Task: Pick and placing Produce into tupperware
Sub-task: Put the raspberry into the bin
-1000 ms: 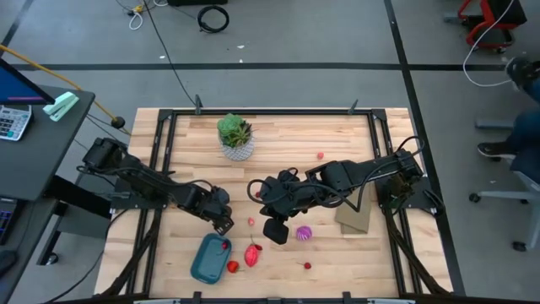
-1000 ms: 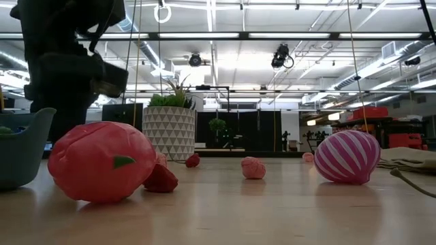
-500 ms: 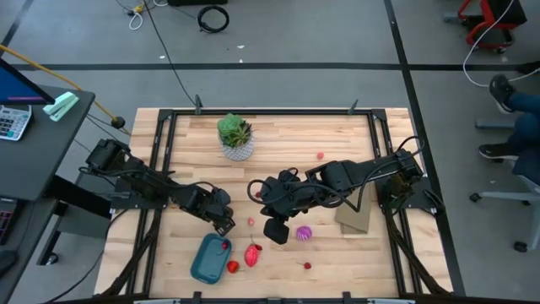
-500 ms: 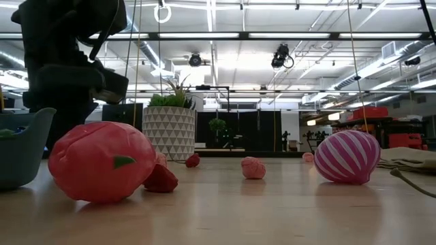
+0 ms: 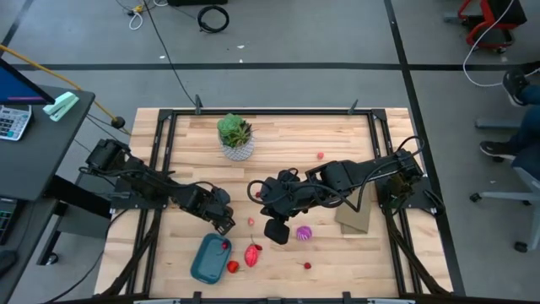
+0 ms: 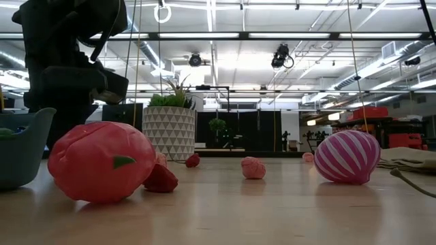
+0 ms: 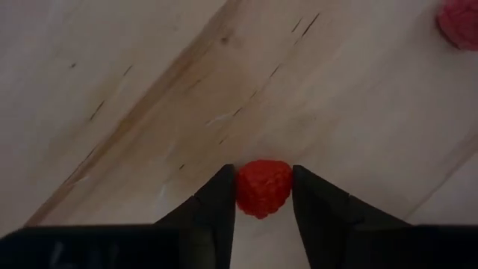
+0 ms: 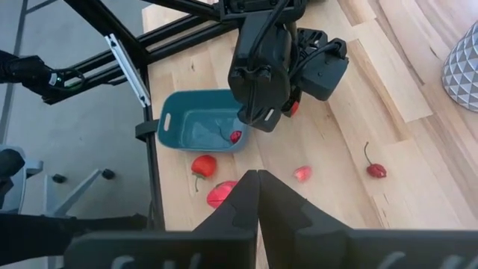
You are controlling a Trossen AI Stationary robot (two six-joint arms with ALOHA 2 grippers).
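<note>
Produce lies scattered over the near half of the wooden table, most of it still outside the tupperware. Teal tupperware sits near the front edge on the left arm's side, with one small red piece inside at its far end and a red piece on the wood just beside its right wall. Large oval red-pink piece rests right of that, close to the tray; in the low view it fills the foreground with a small dark-red piece touching its side. Purple ribbed ball stands on the table under the right arm, well apart from the tray. More tiny red pieces: one near the table's middle, one toward the front, one far back on the right side. Left gripper is low over the table just behind the tray's far end, its two dark fingers touching both sides of a small red berry, pinching it against the wood. Right gripper hovers above mid-table, fingers pressed together, nothing between them. Green plant in a white pot stands at the back; a tan folded cloth lies at the right.
</note>
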